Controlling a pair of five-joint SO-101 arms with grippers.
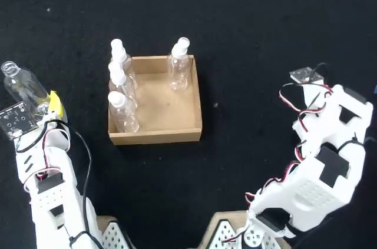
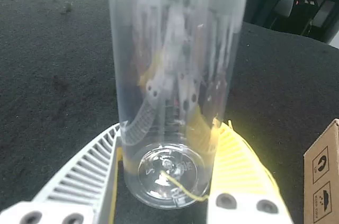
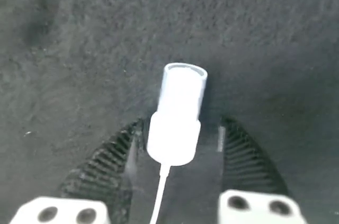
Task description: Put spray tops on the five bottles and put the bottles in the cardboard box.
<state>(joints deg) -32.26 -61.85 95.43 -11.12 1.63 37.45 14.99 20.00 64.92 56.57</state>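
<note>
Gripping a clear, uncapped plastic bottle near its base, the left gripper holds it well left of the brown cardboard box, where four capped clear bottles stand. The right gripper has its black fingers narrowed on a white spray top.

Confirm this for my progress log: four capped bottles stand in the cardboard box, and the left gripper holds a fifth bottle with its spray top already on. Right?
Not quite. The fifth bottle in the left gripper has no spray top: the high view shows its neck open. The four capped bottles in the cardboard box are right.
</note>
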